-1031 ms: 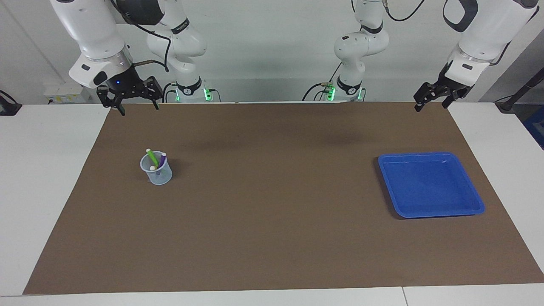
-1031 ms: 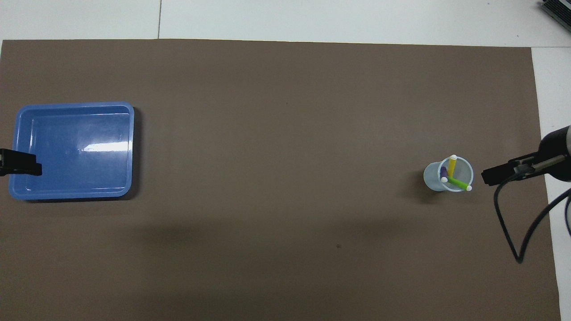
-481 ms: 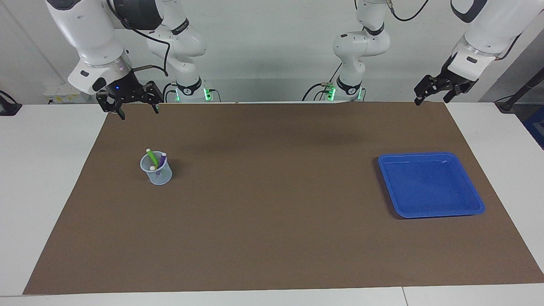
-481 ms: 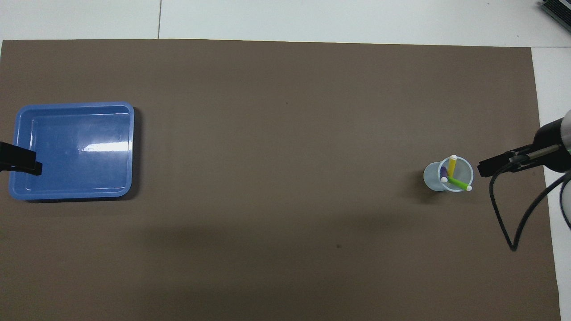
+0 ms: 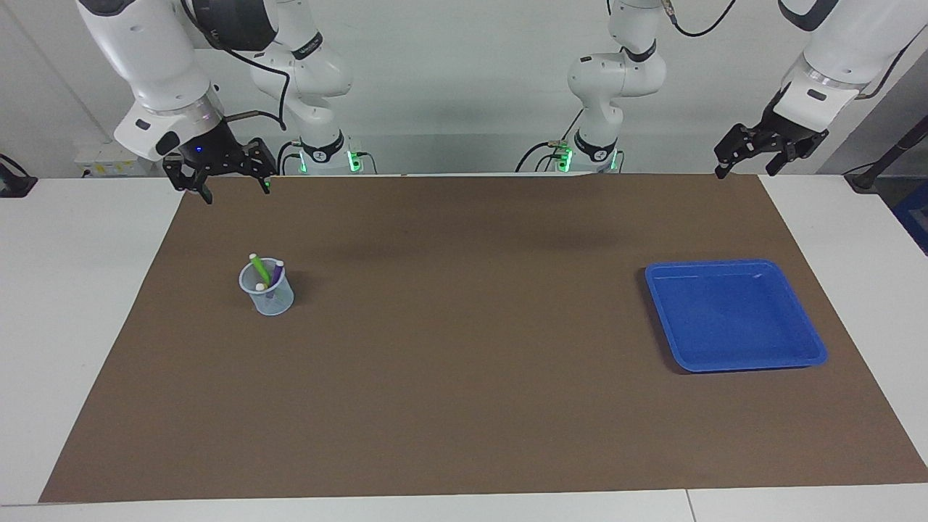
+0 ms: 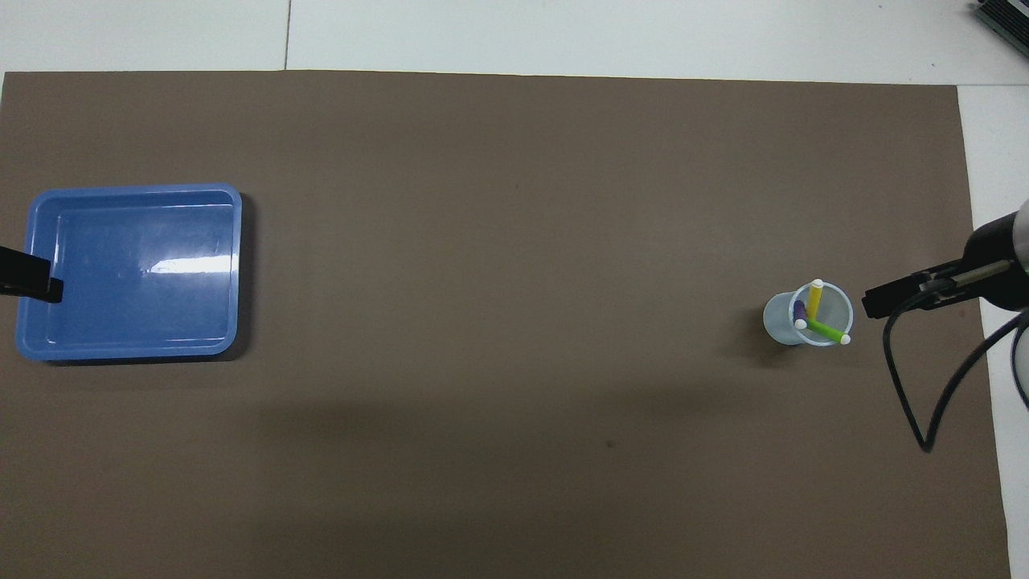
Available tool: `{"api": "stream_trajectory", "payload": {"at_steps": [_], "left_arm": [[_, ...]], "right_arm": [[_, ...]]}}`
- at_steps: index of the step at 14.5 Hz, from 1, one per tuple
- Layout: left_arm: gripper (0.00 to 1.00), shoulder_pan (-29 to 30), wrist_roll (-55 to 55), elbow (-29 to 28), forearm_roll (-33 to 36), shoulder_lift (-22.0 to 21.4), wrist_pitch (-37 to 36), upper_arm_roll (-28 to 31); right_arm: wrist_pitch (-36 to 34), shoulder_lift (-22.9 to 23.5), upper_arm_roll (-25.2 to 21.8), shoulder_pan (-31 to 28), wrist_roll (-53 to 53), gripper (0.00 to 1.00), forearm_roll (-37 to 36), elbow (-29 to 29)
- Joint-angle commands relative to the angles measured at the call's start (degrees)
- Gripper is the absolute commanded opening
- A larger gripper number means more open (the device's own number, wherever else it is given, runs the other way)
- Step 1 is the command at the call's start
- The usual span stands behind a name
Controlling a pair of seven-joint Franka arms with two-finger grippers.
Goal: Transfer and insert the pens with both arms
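Three pens stand in a clear plastic cup point(image 5: 267, 290) point(image 6: 784, 318) toward the right arm's end of the brown mat: a green pen point(image 5: 259, 269) point(image 6: 826, 329), a purple pen point(image 5: 277, 272) point(image 6: 798, 312) and a yellow pen point(image 6: 815, 299), pale caps up. My right gripper point(image 5: 237, 186) hangs open and empty high over the mat, near but apart from the cup. My left gripper point(image 5: 747, 161) is open and empty, raised high over the blue tray's area.
An empty blue tray point(image 5: 732, 315) point(image 6: 129, 273) lies on the mat toward the left arm's end. The brown mat point(image 5: 464, 348) covers most of the white table. A black cable point(image 6: 908, 394) loops from the right wrist.
The left gripper has risen a little and drawn back toward its end of the table. The right gripper has shifted only slightly. Pens, cup and tray have not moved.
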Motion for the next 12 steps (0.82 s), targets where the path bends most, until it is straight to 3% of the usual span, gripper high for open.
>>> {"api": "stream_trajectory", "payload": {"at_steps": [1,8,12], "left_arm": [[1.00,-2.25,0.98,3.10,1.04,2.12,-1.27,2.37],[1.00,-3.22,0.81,3.01,1.04,2.21,-0.03,3.34],[1.00,-3.57,0.81,-0.14,1.04,2.03,2.43,3.43]], "right_arm": [[-2.13,0.46,0.45,-0.61,4.15,1.00,1.19,1.27],[-1.61,0.54,0.63,-0.61,4.25,1.00,1.19,1.45],[-1.87,0.54,0.54,-0.52,4.16,1.00,1.19,1.36]]}}
